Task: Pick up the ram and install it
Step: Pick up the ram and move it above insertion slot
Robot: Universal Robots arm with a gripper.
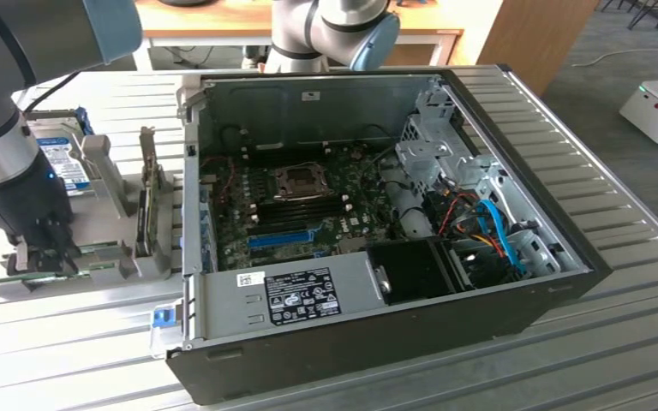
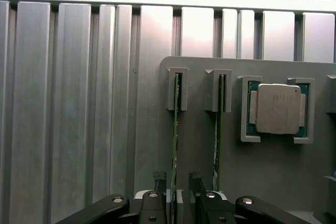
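Observation:
The ram (image 2: pixel 175 129) is a thin green board standing on edge in a slot of a grey holder (image 2: pixel 252 182). A second stick like it (image 2: pixel 217 129) stands in the neighbouring slot. My gripper (image 2: pixel 177 182) is low over the first stick, one black fingertip (image 2: pixel 159 179) on each side of it, with a small gap on both sides. It is open and holds nothing. In the exterior view my gripper (image 1: pixel 45 255) hangs over the grey holder (image 1: pixel 112 274) at the exterior view's left, beside the open computer case (image 1: pixel 535 300).
A silver processor (image 2: pixel 277 108) sits in the holder beside the sticks. The motherboard (image 1: pixel 306 205) lies inside the case, with a blue slot (image 1: pixel 278 238) and cables to the exterior view's right. A hard drive (image 1: pixel 61 163) stands behind the holder. The table is ribbed metal (image 2: pixel 63 103).

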